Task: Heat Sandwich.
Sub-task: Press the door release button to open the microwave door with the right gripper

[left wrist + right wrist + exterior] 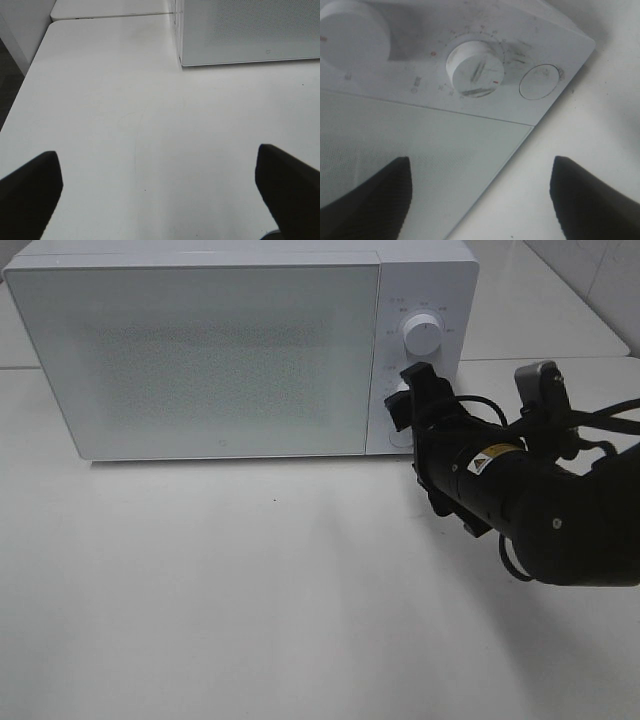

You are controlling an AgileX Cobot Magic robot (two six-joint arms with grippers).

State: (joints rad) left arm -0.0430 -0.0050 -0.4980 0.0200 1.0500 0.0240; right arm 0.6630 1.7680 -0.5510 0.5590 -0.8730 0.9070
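Currently the black two-fingered right gripper (405,395) is standing with its jaws wide apart and gripping nothing, as the right wrist view (480,170) is showing. It is hovering right at the control panel of the boxy white microwave (200,360). Just ahead of the jaws, the white round lower dial (475,70) is sitting untouched between the white round upper dial (427,335) and a flat white round button (540,82). The frosted grey door (395,130) is lying shut beneath one finger; whether a fingertip is brushing the panel, I cannot tell.

Meanwhile the black left gripper (157,155) is hanging with its jaws spread fully, holding nothing and touching nothing. Bare tabletop is showing between them, and the microwave's lower front corner is sitting well ahead of the jaws.

As for the sandwich, no view is showing it, so its place cannot be told.

Under both grippers the plain white matte table (250,590) is carrying the microwave. Beyond the left jaws a second white table (110,7) is butting against it, and to one side dark floor (7,85) is showing past the edge.
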